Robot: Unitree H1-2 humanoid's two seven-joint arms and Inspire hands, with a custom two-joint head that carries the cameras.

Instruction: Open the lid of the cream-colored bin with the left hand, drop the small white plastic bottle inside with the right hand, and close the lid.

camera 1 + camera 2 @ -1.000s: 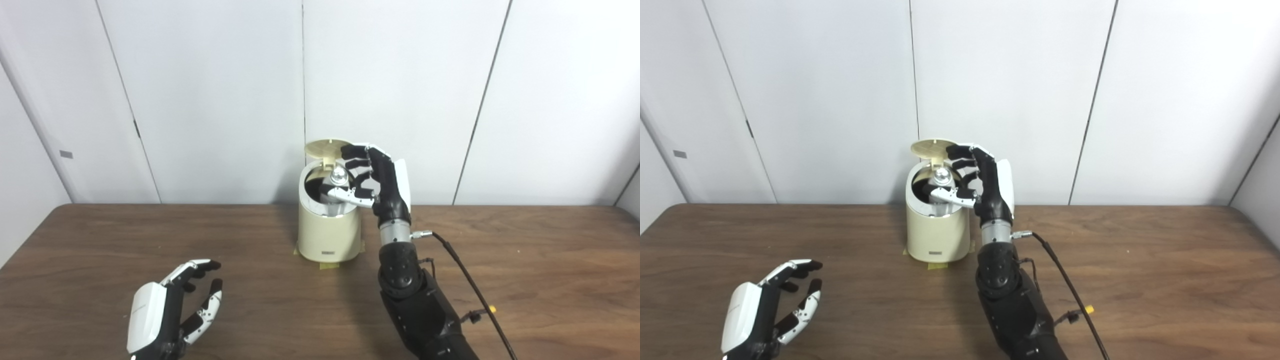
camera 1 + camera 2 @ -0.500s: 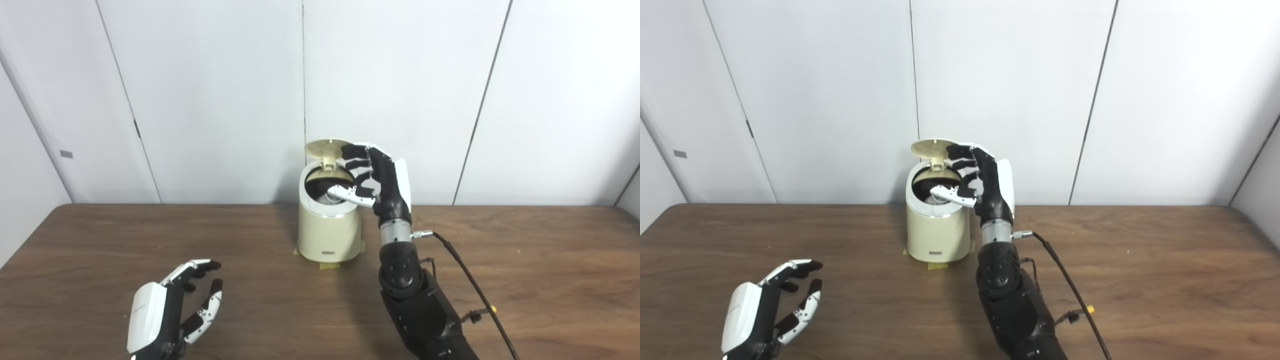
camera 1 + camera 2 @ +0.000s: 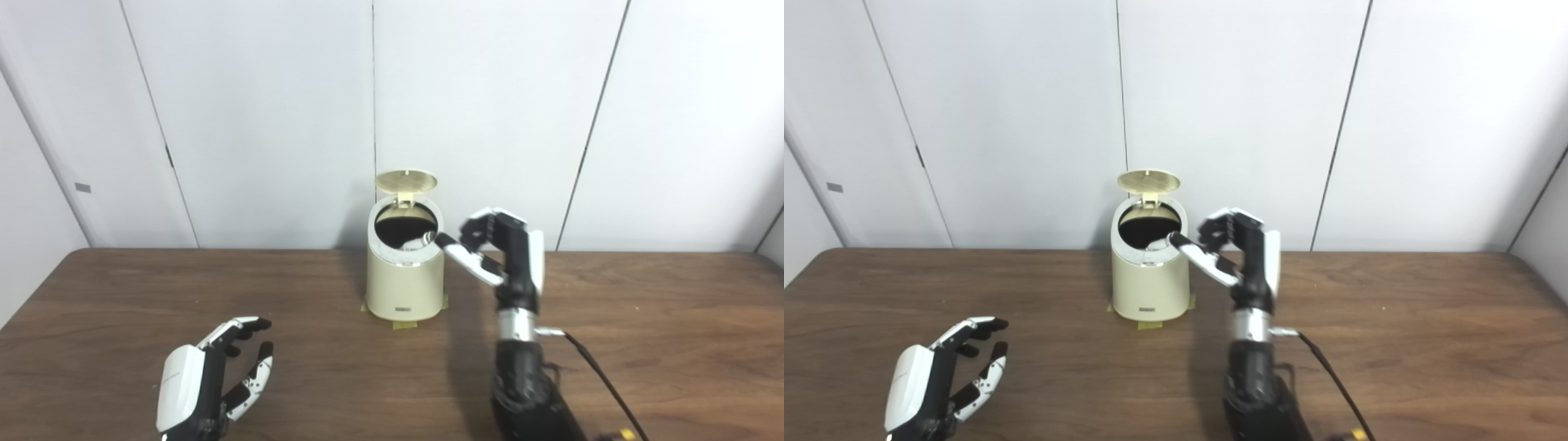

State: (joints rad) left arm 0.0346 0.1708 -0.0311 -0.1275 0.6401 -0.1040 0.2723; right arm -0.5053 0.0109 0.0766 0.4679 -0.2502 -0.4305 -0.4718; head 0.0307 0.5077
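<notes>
The cream-colored bin (image 3: 404, 285) stands at the back middle of the wooden table, its round lid (image 3: 406, 180) flipped up behind the opening. Inside the dark opening a bit of the white bottle (image 3: 417, 244) shows near the right rim. My right hand (image 3: 502, 251) hovers just right of the bin with fingers curled, holding nothing, its thumb reaching toward the rim. My left hand (image 3: 211, 380) rests low at the front left, open and empty, far from the bin.
Yellow tape (image 3: 404, 323) marks the bin's base on the table (image 3: 643, 318). A black cable (image 3: 603, 383) trails from my right forearm. White wall panels stand close behind the bin.
The bottle has dropped from my right hand into the bin. My right hand has pulled back from over the opening, to the right. The left hand has stayed still.
</notes>
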